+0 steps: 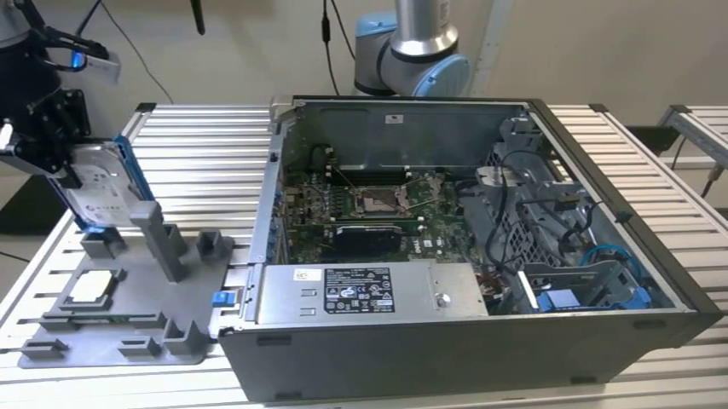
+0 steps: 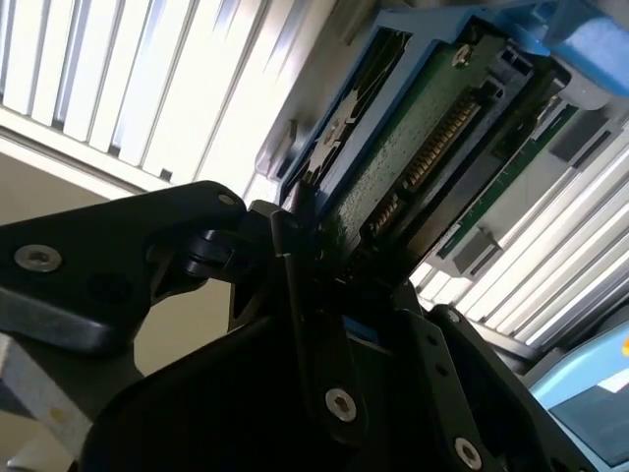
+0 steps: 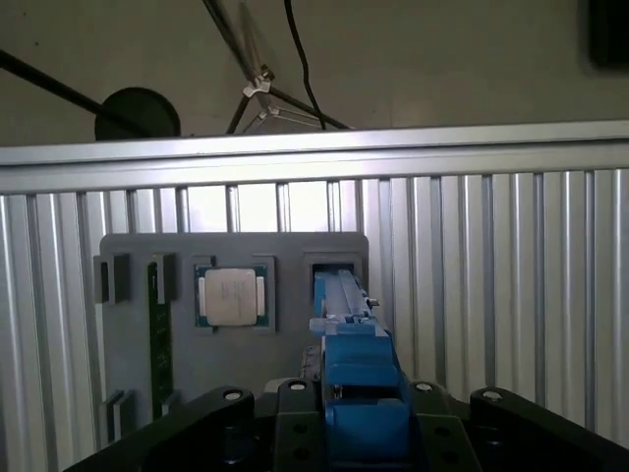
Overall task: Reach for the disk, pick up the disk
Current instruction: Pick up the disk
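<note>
Over on the exterior view's left, the disk (image 1: 101, 189) is standing on edge with its long axis pretty much vertical. Its lower end is right at the posts of the grey fixture (image 1: 131, 311); can't tell if it's clear of the slot. The gripper (image 1: 63, 170) is clamped onto its upper part, so the drive hangs straight down from the grip. The open PC case (image 1: 455, 362) sits just beside the fixture, toward the exterior view's right.
</note>
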Available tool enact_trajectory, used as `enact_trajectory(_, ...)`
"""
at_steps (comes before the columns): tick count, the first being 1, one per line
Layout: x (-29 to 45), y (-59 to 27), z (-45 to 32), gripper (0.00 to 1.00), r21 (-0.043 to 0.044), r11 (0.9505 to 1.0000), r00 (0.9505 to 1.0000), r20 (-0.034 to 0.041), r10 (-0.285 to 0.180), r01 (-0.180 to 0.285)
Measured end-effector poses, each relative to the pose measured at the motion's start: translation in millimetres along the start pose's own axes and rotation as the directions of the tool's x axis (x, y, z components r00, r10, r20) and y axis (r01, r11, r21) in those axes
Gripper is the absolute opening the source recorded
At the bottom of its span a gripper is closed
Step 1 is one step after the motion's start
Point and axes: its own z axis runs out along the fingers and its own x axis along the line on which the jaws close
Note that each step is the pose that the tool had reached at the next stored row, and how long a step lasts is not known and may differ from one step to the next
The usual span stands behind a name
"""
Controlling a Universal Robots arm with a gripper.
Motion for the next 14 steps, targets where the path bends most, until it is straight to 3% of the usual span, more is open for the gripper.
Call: enact_trajectory(14,-0.1,0.2,-13.5,0.00,0.0000,1.0000,1.0000,0.0000,0.000,0.000)
